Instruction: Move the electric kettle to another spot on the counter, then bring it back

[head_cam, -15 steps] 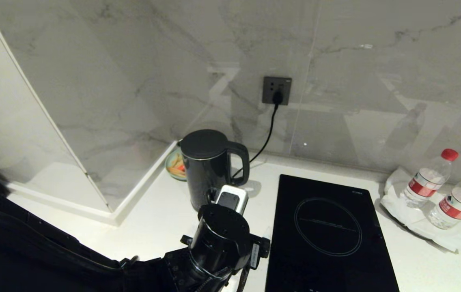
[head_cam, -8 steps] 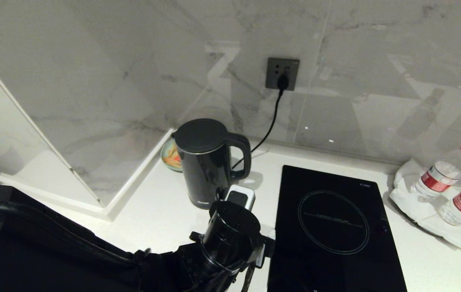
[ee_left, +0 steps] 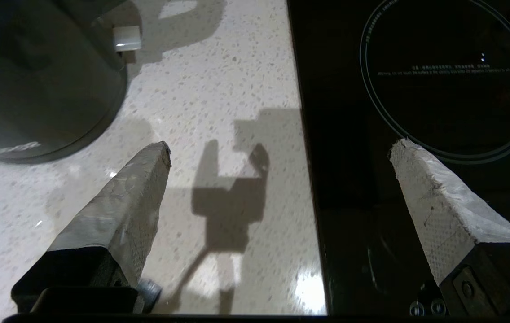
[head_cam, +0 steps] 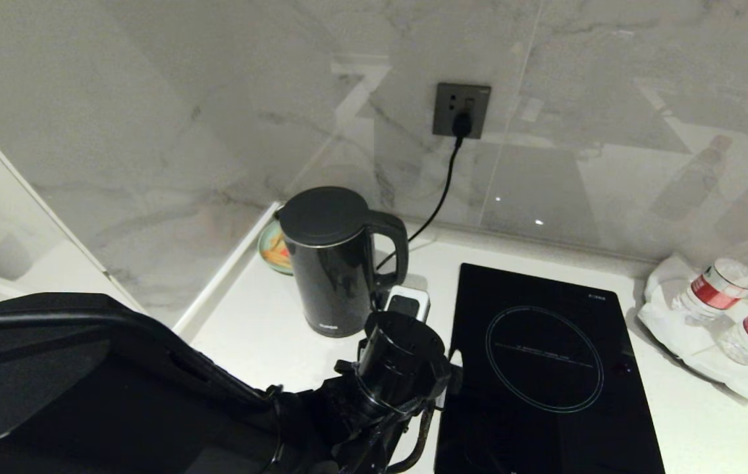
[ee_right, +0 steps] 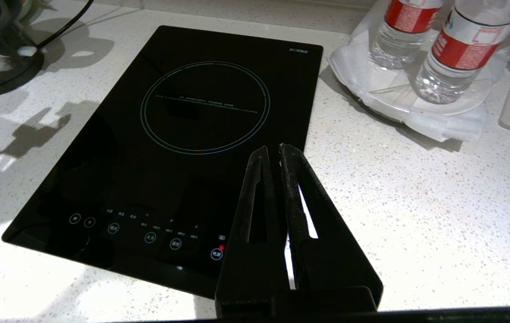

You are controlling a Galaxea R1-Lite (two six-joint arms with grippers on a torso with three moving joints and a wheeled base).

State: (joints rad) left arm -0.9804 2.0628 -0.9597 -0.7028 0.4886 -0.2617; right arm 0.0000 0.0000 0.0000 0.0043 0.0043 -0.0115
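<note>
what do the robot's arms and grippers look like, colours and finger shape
The left arm is glossy black, with a round black wrist housing, thin black cables beside it and a small white-cased module. The left gripper has two long wedge fingers wrapped in grey, worn, textured tape on black mounts. The right gripper has two slim, matte black tapered fingers with slotted cut-outs.

Black arms, grey-taped left gripper (ee_left: 277, 148) fingers (ee_left: 120, 202)

Tall shiny black electric kettle (head_cam: 336, 263), standing upright, lid shut, loop handle facing right, small white letters low down. Near the back corner of the white speckled counter (head_cam: 262, 342).
</note>
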